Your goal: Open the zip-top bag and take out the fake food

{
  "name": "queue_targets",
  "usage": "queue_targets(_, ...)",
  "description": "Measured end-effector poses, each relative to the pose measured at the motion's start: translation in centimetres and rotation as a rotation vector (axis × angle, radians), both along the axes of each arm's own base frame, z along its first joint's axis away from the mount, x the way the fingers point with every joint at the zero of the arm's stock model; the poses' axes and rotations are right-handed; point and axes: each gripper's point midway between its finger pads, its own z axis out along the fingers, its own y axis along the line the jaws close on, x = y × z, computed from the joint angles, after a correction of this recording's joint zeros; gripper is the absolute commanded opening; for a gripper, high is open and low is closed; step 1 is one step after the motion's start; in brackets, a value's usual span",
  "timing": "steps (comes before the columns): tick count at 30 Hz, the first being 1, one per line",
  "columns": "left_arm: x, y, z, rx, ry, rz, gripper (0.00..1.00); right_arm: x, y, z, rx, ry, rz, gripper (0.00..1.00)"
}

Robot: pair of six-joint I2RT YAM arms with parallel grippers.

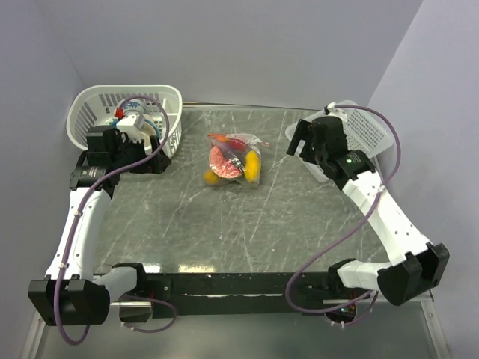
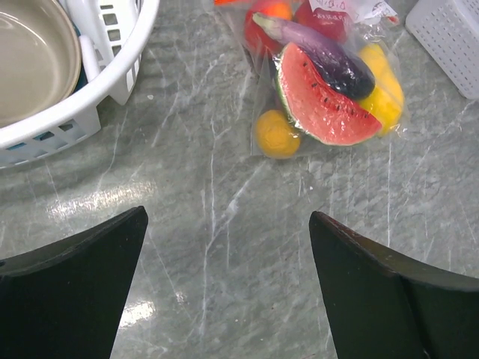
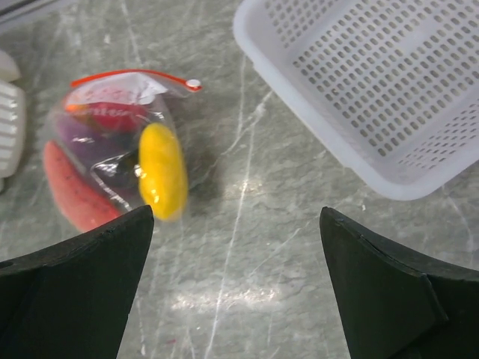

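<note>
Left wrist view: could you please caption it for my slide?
Open left gripper hovers above the table, facing the zip-top bag of fake food near a white basket.

Zip-top bag (image 1: 241, 142) w/ fake food (image 1: 224, 162) inside lies mid table (image 1: 224, 232)

Overhead and two wrist views of bag (image 1: 238, 153)

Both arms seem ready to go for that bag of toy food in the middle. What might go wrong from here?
1. The orange-red zip strip on the zip-top bag is thin; the open left tool or right tool might pinch film or fake food instead.
2. The bag lies loose on the table, so pulling one side could just drag it.
3. The white basket sits close beside the right tool and could get bumped.
</note>
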Motion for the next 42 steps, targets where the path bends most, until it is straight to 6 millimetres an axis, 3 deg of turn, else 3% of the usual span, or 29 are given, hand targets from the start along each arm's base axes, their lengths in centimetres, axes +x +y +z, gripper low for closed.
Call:
queue_targets(11, -0.6, -0.4, -0.6, 0.004, -0.010, -0.043, 0.97, 5.4, -1.6, -5.3, -0.230, 0.113, -0.120, 1.00)
queue_targets(18, -1.5, -0.8, -0.8, 0.005, -0.026, -0.078, 0.97, 7.5, -2.0, -9.4, -0.341, 0.169, -0.125, 1.00)
queue_targets(27, -1.9, -2.0, -1.6, -0.028, -0.019, -0.142, 0.97, 8.8, -1.7, -9.8, -0.380, 0.132, -0.119, 1.00)
queue_targets(32, -0.5, -5.2, -2.1, -0.040, -0.019, -0.244, 0.97, 9.1, -2.6, -10.2, -0.422, 0.127, -0.150, 1.00)
queue_targets(36, 1.8, -8.1, -3.6, -0.017, -0.002, -0.293, 0.97, 9.3, -3.1, -10.8, -0.430, 0.139, -0.159, 1.00)
queue_targets(39, 4.2, -9.8, -4.7, 0.003, -0.004, -0.288, 0.97, 9.4, -3.6, -12.6, -0.438, 0.179, -0.168, 1.00)
queue_targets(42, 6.9, -11.0, -6.0, 0.017, 0.007, -0.256, 0.97, 8.5, -4.1, -15.6, -0.455, 0.261, -0.180, 0.98)
